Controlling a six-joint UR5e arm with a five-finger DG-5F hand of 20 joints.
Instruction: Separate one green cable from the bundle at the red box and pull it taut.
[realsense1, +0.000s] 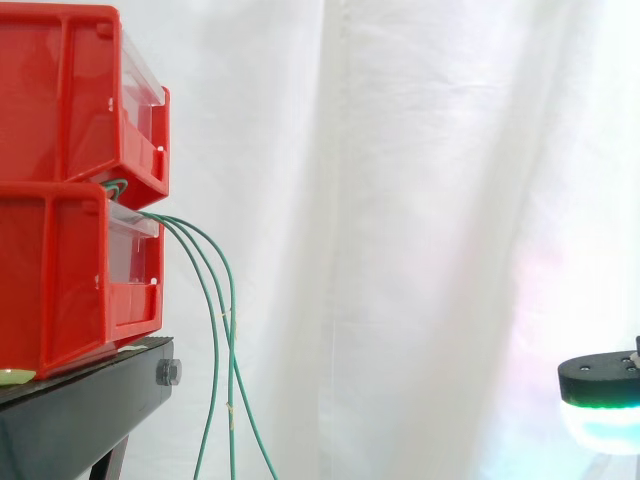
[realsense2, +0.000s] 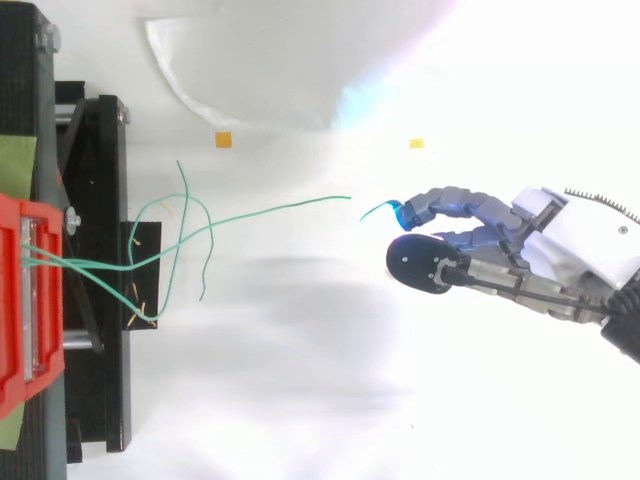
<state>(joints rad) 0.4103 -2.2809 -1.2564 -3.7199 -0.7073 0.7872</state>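
Several green cables (realsense1: 217, 330) come out between the two stacked red bins (realsense1: 60, 270) and hang down past the black stand. From above, the bundle leaves the red box (realsense2: 20, 300) and fans out; one long green cable (realsense2: 260, 213) runs right to a loose end. My hand (realsense2: 500, 235) is at the right with its fingers curled, pointing left at that end. A short green curl (realsense2: 375, 209) lies at a cyan fingertip (realsense2: 405, 212); I cannot tell whether they touch. In the side view a glowing pad of the hand (realsense1: 600, 395) sits low at the right, far from the cables.
The black stand (realsense1: 90, 400) carries the bins at the left. A white curtain (realsense1: 400, 200) hangs behind. Small orange (realsense2: 223, 139) and yellow (realsense2: 416, 143) markers lie on the white floor between the stand and the hand.
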